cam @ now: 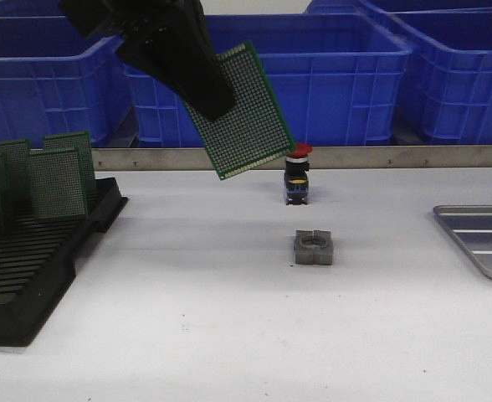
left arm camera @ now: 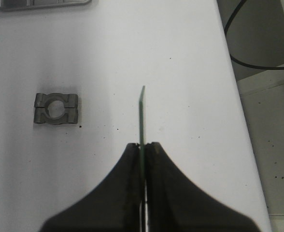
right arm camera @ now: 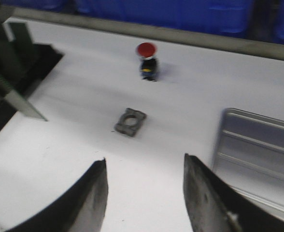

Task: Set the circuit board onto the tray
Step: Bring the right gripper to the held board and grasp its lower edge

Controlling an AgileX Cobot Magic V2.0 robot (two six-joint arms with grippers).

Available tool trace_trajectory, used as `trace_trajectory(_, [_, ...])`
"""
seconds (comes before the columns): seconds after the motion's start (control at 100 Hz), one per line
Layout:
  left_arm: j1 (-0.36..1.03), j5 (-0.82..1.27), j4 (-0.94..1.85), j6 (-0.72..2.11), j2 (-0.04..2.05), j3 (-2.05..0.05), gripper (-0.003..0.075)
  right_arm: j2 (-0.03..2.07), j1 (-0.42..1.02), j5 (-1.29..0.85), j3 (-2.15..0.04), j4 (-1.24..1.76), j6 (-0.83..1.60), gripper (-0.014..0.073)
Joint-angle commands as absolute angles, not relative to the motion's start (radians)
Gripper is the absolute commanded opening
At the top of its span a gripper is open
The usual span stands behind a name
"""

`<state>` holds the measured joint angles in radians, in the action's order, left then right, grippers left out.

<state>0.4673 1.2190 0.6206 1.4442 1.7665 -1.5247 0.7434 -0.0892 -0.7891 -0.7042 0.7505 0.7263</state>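
The green circuit board [cam: 244, 113] is hanging in the air, tilted, above the white worktop [cam: 229, 318]. The left end effector [left arm camera: 143, 147] is pinching it tight between its two black fingers [left arm camera: 128, 159]. In the front view the black fingers are hiding the board's top left corner. The left wrist view is showing only the board's thin edge sticking out past the fingertips.

The silver tray [cam: 480, 239] is lying flat at the right edge of the worktop, well apart from the board. The front view is cutting most of it off. The right wrist view is showing more of it and its pale ridges, but that view is blurry.

The right end effector [right arm camera: 144, 169] is standing partly open, gripping nothing.

A small grey metal block [cam: 314, 248] is lying near the middle of the worktop. A red-topped button [cam: 297, 174] is standing behind it. A black rack [cam: 37, 251] with more green boards is sitting on the left, with blue crates [cam: 313, 75] at the back.
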Motion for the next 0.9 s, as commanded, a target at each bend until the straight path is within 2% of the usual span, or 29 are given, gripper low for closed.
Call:
trace_trajectory(0.0, [0.476, 1.274, 0.679, 1.435, 1.714, -1.555, -0.0018, 0.841, -0.084, -0.828, -0.749, 1.000, 1.031, 0.0393])
trace_trajectory(0.12, [0.476, 1.274, 0.679, 1.435, 1.714, -1.555, -0.0018, 0.979, -0.084, -0.943, -0.761, 1.175, 1.370, 0.0393])
trace_trajectory(0.24, [0.476, 1.274, 0.679, 1.435, 1.714, -1.555, -0.0018, 1.088, -0.078, -0.990, -0.771, 1.270, 1.514, 0.0393])
trace_trajectory(0.63, [0.476, 1.274, 0.679, 1.435, 1.714, -1.555, -0.0018, 1.382, 0.153, -0.919, -0.906, 1.270, 1.573, 0.0393])
trace_trajectory(0.89, [0.476, 1.274, 0.679, 1.435, 1.714, -1.555, -0.0018, 1.521, 0.215, -0.917, -1.007, 1.270, 1.574, 0.0393])
